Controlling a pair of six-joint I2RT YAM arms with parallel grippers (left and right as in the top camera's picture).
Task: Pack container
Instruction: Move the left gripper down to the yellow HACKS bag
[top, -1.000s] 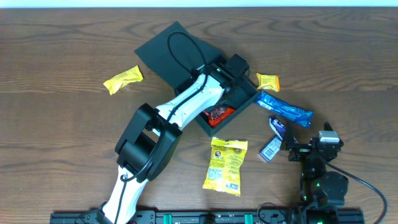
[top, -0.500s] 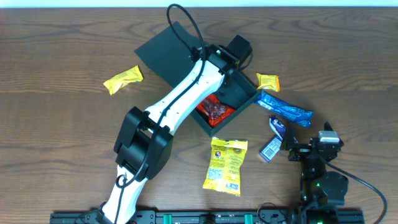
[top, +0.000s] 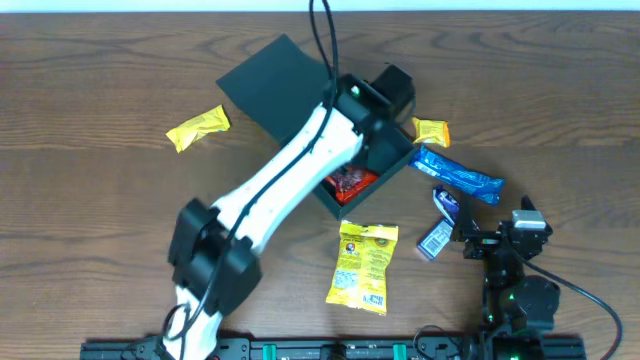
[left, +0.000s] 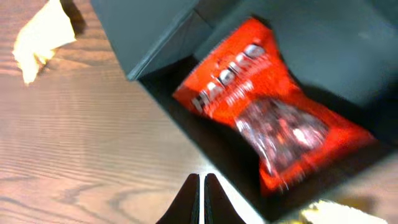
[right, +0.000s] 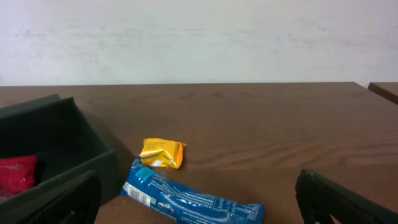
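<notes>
Dark wood table (top: 80, 200) — the container (top: 262, 88) lies open near the middle, 1 red packet (left: 273, 118) inside. Left gripper (left: 200, 199) hangs above it, fingers pressed together, empty; right gripper (right: 198, 190) spread wide — holding nothing.

My left arm (top: 290, 175) is a long white shell between black joint housings, with a chunky black elbow block (top: 215, 250) and a black wrist carrying a small green light (top: 352, 92). A thin black cable (top: 325, 45) runs off it. My left jaws are 2 slim dark fingers (left: 188, 205) tapering to points. My right arm (top: 510, 265) is compact and all black, dotted with green lights (top: 512, 297), trailing a black cord (top: 590, 293). My right jaws are 2 blocky black fingers (right: 59, 199).
</notes>
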